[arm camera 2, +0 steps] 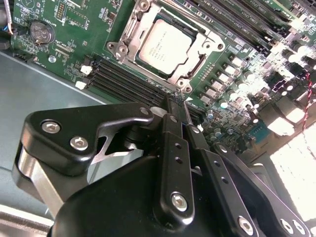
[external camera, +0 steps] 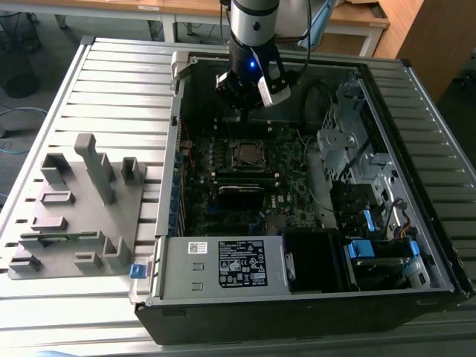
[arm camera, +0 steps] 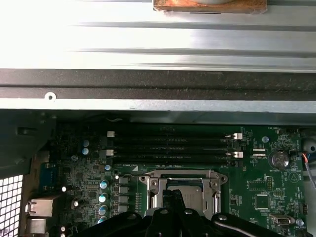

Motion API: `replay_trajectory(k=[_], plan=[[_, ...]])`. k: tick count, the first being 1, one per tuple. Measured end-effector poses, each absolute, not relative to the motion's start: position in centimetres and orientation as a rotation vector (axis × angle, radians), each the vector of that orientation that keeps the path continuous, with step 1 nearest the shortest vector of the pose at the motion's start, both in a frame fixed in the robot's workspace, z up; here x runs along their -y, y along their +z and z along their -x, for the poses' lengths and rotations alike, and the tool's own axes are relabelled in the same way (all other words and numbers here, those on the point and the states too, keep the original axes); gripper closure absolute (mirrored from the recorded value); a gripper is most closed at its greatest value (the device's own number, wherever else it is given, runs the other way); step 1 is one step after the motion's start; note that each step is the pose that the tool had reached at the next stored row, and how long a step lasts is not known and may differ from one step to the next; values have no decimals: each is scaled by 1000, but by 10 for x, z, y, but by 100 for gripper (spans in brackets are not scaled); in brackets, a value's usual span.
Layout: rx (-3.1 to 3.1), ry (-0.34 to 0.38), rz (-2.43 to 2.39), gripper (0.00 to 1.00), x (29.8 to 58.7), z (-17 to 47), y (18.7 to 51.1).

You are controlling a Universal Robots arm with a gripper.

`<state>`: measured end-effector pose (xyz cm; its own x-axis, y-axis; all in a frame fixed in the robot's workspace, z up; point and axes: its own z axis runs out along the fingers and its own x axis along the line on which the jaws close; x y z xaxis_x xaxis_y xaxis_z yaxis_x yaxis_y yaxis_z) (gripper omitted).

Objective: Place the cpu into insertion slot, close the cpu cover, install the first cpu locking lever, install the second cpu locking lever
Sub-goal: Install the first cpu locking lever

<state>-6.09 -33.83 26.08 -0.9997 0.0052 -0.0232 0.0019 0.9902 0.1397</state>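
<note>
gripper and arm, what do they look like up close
The arm is a silver-grey tube ending in a black section with a small blue light lit on it and a white bracket at one side. The gripper is matte black, built from flat, rounded linkage bars joined by shiny silver screws, with bare metal at its base.

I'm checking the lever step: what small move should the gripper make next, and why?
Probably ease the thin lever rod down toward the circuit board. The cpu already sits in the insertion slot, the cpu cover looks closed over it, and the gripper is right at that upright rod.
</note>
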Motion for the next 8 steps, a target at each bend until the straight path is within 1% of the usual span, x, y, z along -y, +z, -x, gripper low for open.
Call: replay_trajectory(k=[8], plan=[[-3111,218,-5,89,338,65,261]])
